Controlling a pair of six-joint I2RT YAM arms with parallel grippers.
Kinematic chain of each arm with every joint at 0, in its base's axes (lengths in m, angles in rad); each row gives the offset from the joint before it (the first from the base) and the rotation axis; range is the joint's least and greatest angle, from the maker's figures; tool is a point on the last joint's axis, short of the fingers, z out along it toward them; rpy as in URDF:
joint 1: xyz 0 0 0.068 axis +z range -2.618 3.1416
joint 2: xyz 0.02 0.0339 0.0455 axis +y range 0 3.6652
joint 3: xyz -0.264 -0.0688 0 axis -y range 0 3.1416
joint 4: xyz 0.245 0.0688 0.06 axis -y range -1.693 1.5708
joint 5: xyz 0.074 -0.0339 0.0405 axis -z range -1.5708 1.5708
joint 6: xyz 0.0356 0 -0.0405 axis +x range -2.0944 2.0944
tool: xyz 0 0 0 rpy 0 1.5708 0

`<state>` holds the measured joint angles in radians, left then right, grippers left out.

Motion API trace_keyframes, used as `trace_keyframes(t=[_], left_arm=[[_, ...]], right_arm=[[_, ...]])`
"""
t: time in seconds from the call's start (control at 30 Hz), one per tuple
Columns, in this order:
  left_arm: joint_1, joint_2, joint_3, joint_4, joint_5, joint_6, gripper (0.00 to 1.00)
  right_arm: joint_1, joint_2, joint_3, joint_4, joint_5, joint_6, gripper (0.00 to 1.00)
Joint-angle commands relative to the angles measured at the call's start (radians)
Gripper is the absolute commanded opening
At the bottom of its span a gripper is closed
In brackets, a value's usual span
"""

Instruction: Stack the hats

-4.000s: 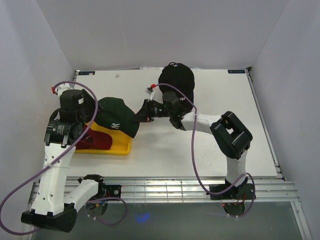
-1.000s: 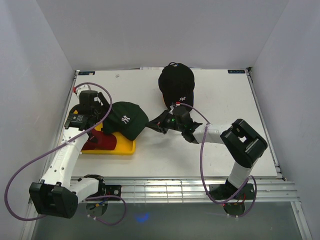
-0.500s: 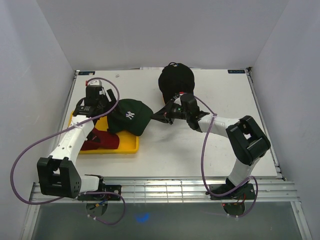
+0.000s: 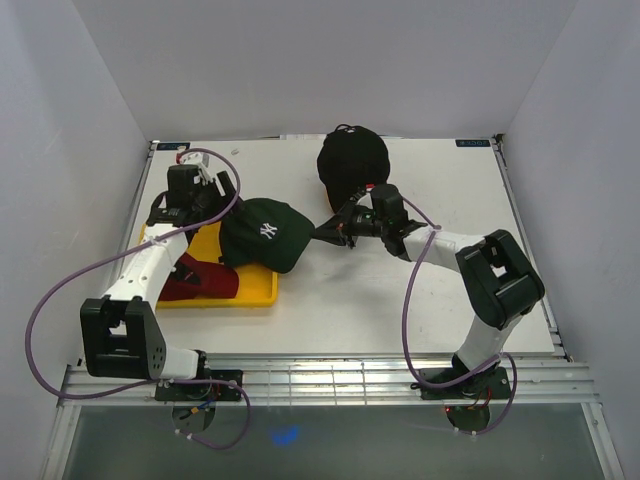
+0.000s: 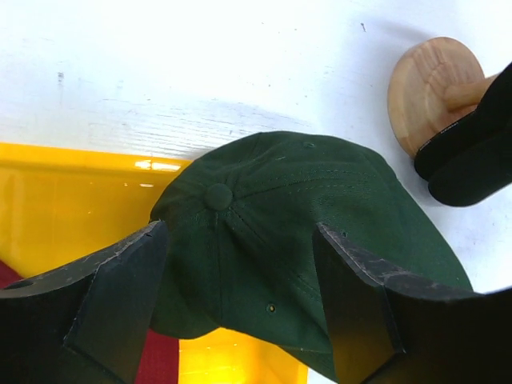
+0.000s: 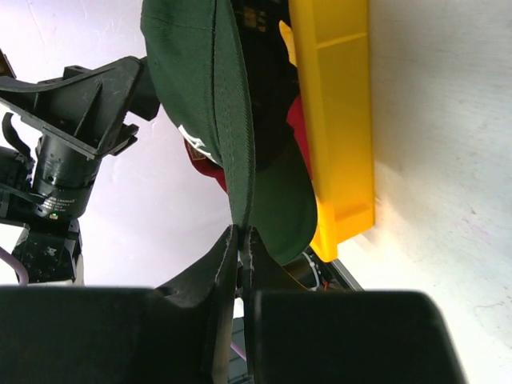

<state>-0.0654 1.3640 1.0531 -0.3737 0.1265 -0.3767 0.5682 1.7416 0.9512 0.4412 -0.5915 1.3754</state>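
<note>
On the white table (image 4: 450, 300), a yellow plastic tray (image 4: 255, 292) sits along the left edge. The dark green fabric baseball cap with a white emblem (image 4: 268, 232) hangs over the tray's far right corner, partly past its right rim. The right gripper (image 4: 325, 233) has its jaws pinched fully together on the edge of this cap's curved brim (image 6: 240, 184). The left gripper (image 5: 238, 232) stands above the crown with its jaws spread wide. One finger (image 5: 120, 296) is on each side of the crown, and whether they touch the fabric cannot be told. A black fabric cap (image 4: 352, 160) sits at the middle of the table's far edge on a round-topped wooden stand (image 5: 428, 88), just beside the green cap. A red fabric cap (image 4: 200, 283) lies in the tray near its left rim. Four seconds ago the green cap hung further left over the tray, with the left arm stretched long up the left edge. It has since shifted right towards the stand. The left arm now slants right across the tray's left side with its wrist turned right. The right arm reaches left across the table's middle, its elbow bent towards the right edge.
</note>
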Motion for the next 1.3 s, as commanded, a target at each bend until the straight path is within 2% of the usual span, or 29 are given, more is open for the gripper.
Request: trace_keyframes(t=[0.0, 0.23, 0.5, 0.57, 0.7, 0.8, 0.97, 1.27], left_arm=[[0.006, 0.004, -0.019, 0.054, 0.059, 0.013, 0.82], [0.006, 0.017, -0.044, 0.087, 0.085, -0.002, 0.76], [0.004, 0.001, -0.067, 0.111, 0.116, -0.028, 0.68], [0.006, -0.009, -0.071, 0.116, 0.117, -0.034, 0.64], [0.004, -0.039, -0.096, 0.122, 0.119, -0.051, 0.56], [0.004, -0.062, -0.120, 0.128, 0.121, -0.059, 0.52], [0.004, -0.091, -0.145, 0.128, 0.116, -0.059, 0.47], [0.004, -0.098, -0.162, 0.119, 0.111, -0.048, 0.45]], right_arm=[[-0.033, -0.036, -0.008, -0.058, -0.019, -0.048, 0.08], [-0.062, -0.007, -0.005, -0.101, -0.027, -0.107, 0.08], [-0.077, 0.029, 0.106, -0.234, 0.009, -0.248, 0.08], [-0.077, 0.024, 0.109, -0.228, 0.016, -0.253, 0.13], [-0.074, -0.004, 0.046, -0.119, 0.025, -0.210, 0.39], [-0.065, -0.008, 0.021, -0.050, 0.027, -0.181, 0.50], [-0.033, -0.060, -0.107, 0.097, 0.097, -0.104, 0.57], [0.031, -0.181, -0.276, 0.148, 0.303, -0.050, 0.60]])
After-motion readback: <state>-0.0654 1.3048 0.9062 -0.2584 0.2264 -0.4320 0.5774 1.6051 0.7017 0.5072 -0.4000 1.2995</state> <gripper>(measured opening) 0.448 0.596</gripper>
